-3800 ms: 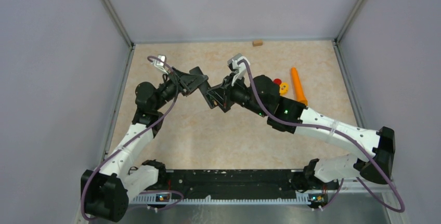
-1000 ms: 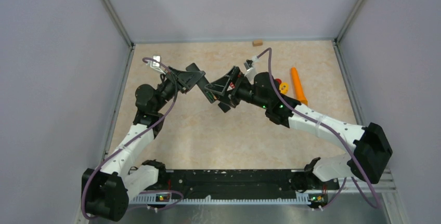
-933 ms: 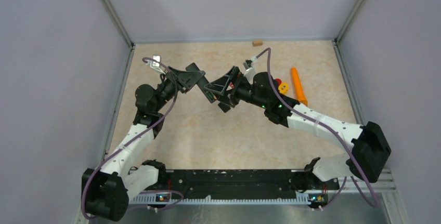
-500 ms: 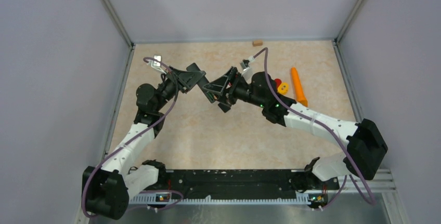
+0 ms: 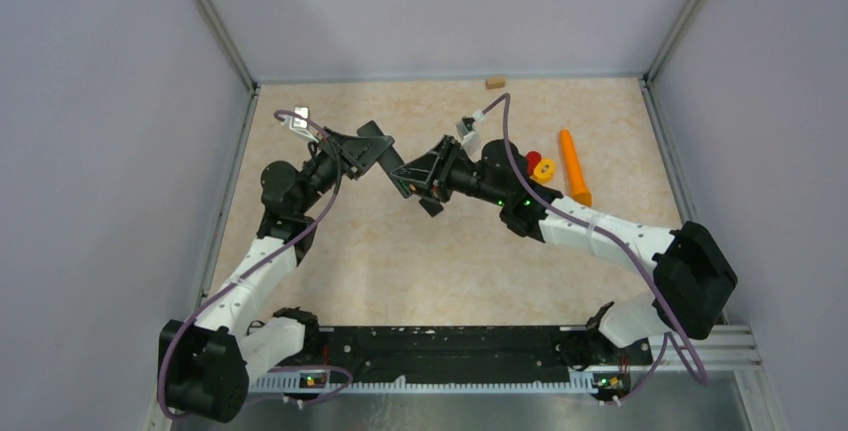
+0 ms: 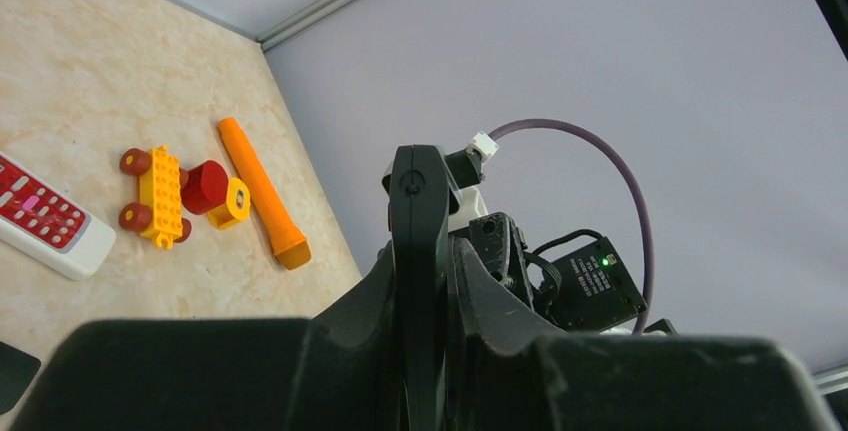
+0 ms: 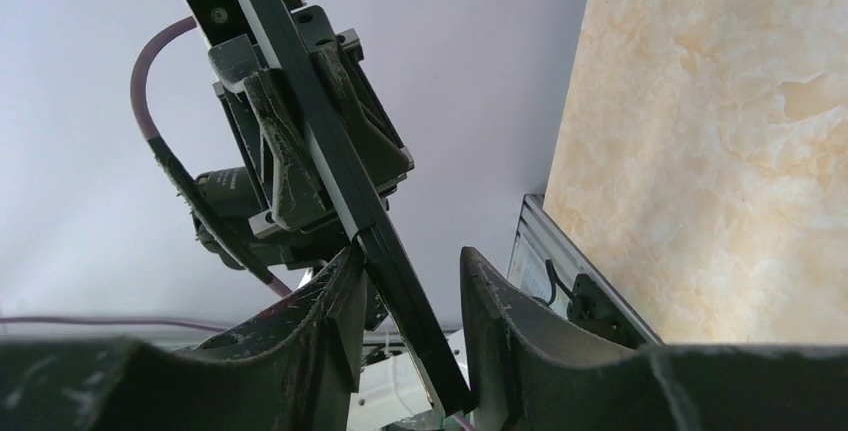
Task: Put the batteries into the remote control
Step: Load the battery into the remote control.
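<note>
Right gripper (image 7: pixel 408 261) has opened since a few seconds ago; jaws part-open, scuffed black fingers flanking the slim black bar (image 7: pixel 335 161), grip unclear. Left gripper (image 6: pixel 420 296) jaws clamp that flat, hard-edged bar above the marbled beige counter (image 6: pixel 90 81). Red-keyed white handset (image 6: pixel 45 219) lies flat there. Batteries not discernible.

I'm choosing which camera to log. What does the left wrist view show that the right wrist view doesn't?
Only the left wrist view: a yellow toy car, an orange cone and a red-and-white remote lying on the tabletop. Only the right wrist view: the slim black bar side-on, clamped in the left gripper, its free end between the open fingers of the right gripper. Both: the bar and the beige tabletop.
</note>
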Controlling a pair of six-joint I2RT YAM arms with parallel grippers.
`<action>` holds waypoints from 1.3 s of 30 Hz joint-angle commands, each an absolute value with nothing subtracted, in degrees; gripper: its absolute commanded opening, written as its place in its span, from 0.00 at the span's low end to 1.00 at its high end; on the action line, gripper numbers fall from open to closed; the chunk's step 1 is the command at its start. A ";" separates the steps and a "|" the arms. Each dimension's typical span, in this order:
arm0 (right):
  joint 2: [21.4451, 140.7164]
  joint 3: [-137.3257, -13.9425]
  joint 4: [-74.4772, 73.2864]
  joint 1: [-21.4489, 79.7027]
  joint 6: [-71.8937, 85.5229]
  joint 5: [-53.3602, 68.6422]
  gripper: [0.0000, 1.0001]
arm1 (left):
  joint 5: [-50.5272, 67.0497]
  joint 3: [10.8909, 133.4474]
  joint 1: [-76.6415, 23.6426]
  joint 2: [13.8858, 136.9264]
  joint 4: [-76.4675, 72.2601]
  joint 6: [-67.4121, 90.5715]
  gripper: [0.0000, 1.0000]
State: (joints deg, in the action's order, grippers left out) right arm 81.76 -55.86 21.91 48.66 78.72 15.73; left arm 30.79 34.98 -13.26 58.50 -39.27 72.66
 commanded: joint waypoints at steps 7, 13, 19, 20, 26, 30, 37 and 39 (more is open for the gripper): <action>80.86 -54.40 26.44 48.07 77.75 16.52 0.50 | 31.22 34.86 -13.45 57.06 -43.23 73.62 0.00; 78.58 -51.58 30.84 47.12 75.57 17.02 0.71 | 30.69 34.61 -13.37 57.00 -42.13 72.84 0.00; 76.97 -46.21 40.23 46.54 76.22 17.43 0.68 | 30.53 34.80 -13.36 57.08 -41.92 73.03 0.00; 76.85 -45.62 40.95 46.55 75.96 17.48 0.68 | 30.56 34.80 -13.36 57.12 -41.78 73.11 0.00; 76.62 -45.27 41.06 46.51 73.98 17.36 0.66 | 30.78 34.76 -13.43 57.21 -41.82 73.60 0.00; 77.22 -46.10 38.44 46.52 72.39 17.19 0.56 | 31.01 34.89 -13.36 57.22 -41.97 74.03 0.00; 78.84 -46.77 35.36 46.53 70.73 16.96 0.22 | 31.67 35.16 -13.37 57.46 -42.09 73.90 0.00; 79.22 -47.01 35.06 46.44 70.21 17.02 0.18 | 31.69 35.16 -13.32 57.63 -41.82 73.47 0.00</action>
State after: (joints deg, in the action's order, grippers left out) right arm 78.72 -45.10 37.08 47.00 73.06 17.50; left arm 30.79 34.81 -13.26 58.39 -38.17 73.34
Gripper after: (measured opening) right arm 0.222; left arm 0.191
